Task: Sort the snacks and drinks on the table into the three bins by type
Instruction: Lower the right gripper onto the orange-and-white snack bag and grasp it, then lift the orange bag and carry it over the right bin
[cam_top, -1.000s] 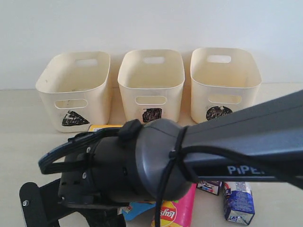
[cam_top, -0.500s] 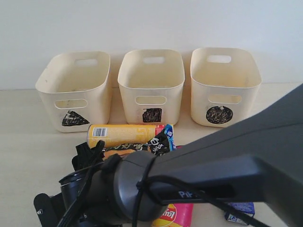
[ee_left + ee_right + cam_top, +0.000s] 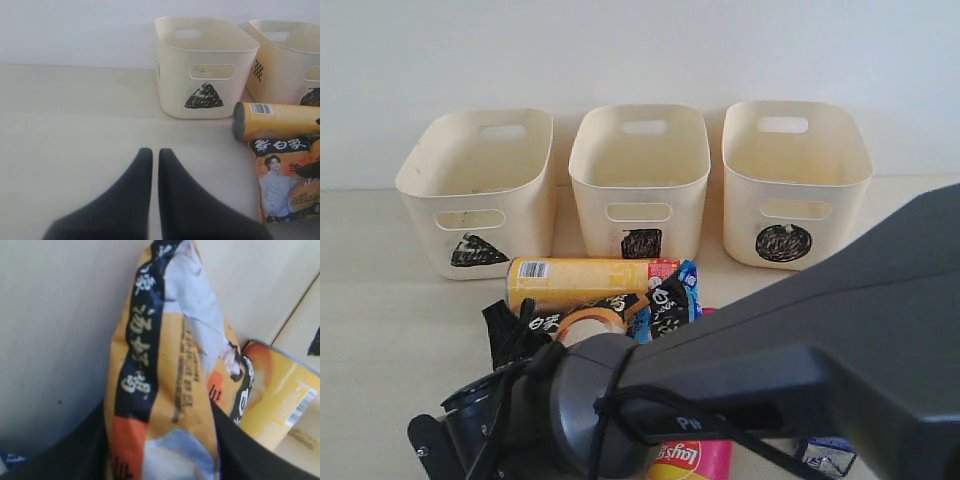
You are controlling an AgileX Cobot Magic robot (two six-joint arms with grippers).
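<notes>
The left pincer (image 3: 151,156) is clenched with nothing in it, tips together above the left part of the counter (image 3: 380,300). Along the back edge stand the triangle bin (image 3: 475,190), the square bin (image 3: 640,180) and the circle bin (image 3: 795,180). In front of the first two the yellow can (image 3: 585,282) lies on its side. Just before it is the orange bag (image 3: 160,355), which the right pincer (image 3: 160,432) is grasping, a finger pressed to each side. The blue bag (image 3: 672,300) touches it. At the front edge the pink can (image 3: 695,460) and the blue-and-white carton (image 3: 830,455) show from under the right arm (image 3: 800,370).
</notes>
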